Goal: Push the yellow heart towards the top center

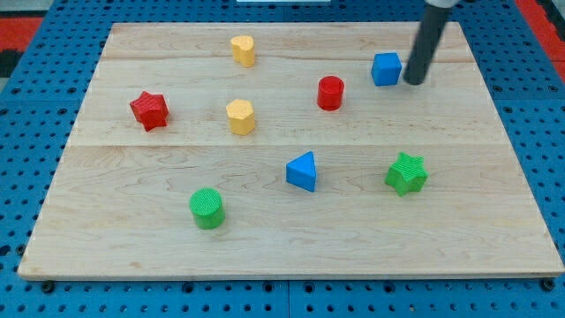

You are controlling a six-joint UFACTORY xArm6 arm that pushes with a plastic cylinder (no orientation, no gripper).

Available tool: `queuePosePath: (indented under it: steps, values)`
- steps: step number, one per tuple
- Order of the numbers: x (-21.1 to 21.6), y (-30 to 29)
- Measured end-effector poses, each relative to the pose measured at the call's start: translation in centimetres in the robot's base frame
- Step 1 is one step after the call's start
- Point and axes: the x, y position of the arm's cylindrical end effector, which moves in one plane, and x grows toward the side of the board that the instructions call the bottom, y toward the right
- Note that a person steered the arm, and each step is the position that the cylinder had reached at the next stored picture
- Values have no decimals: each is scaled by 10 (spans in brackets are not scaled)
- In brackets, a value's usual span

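Yellow heart [243,50] near board [132,212] top, left of centre. My tip [413,82], bare rod, pinching nothing, just right of blue cube [386,69], well apart from heart.

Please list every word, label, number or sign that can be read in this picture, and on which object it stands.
None: no readable text on the wooden board, the blocks such as the yellow heart, the blue cube beside my tip, or the blue pegboard.

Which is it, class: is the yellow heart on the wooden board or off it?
On it. The yellow heart rests on the wooden board, inside its top edge; my tip is beside the blue cube.
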Motion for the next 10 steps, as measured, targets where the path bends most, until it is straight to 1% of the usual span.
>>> queuePosePath:
  steps: [1,2,3,4,5,6,7,8,9,10]
  values:
    - [-10,-46]
    - [-35,-69]
    - [-43,-86]
    - [-30,-146]
    - [-34,-199]
    - [-56,-234]
    - [-38,-247]
    - [-50,-317]
    - [-66,-312]
    - [-98,-279]
